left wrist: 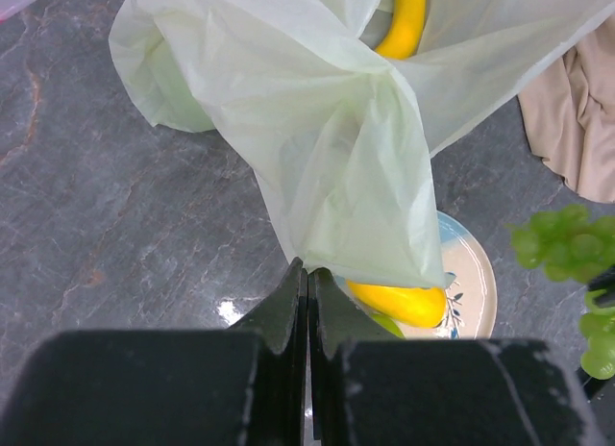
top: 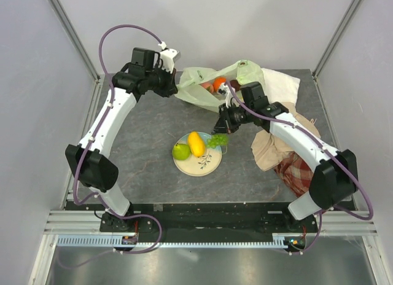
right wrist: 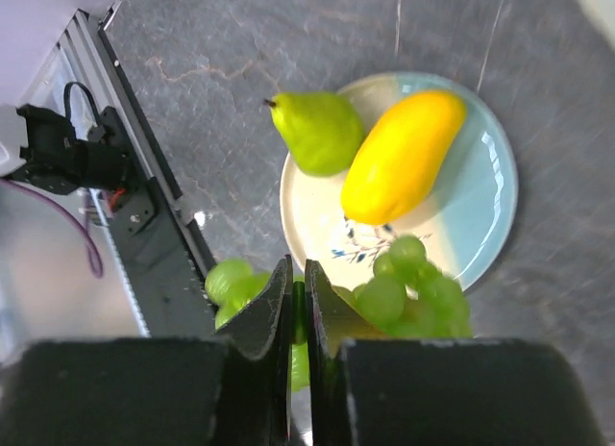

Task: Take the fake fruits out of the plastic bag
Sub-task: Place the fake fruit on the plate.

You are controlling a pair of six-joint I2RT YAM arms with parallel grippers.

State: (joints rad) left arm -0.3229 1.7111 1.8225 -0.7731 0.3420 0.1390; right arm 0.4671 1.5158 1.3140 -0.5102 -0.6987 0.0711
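- Noted left fingers (left wrist: 300, 297) pressed fully together, pinching a fold of the thin translucent pale-green plastic bag (top: 202, 88).
- Located bag at upper centre of overhead frame, slumped on the dark grey stone-patterned bench (top: 141, 137), with the pinched edge at its left side.
- Glimpsed inside bag: round orange plastic fruit (top: 219, 83), seen from overhead, and curved yellow plastic banana (left wrist: 408, 23) at top of left wrist frame.
- Noted right fingers (right wrist: 288, 302) closed to a narrow slit on the green stalk of the bunch of small green plastic grapes (top: 217, 139).
- Saw bunch hanging below those fingers at the upper right rim of the round cream-and-blue plate (top: 212, 165); could not tell whether touching the plate.
- Logged on plate, centre of overhead frame: long yellow plastic mango (top: 196, 144) and green pear-shaped plastic fruit (top: 180, 152), side by side, the green one on the left rim.
- Logged at right of overhead frame: white cloth (top: 279, 82) beside the bag, beige cloth (top: 270, 147) and red plaid cloth (top: 295, 174) below it, partly under the right arm.
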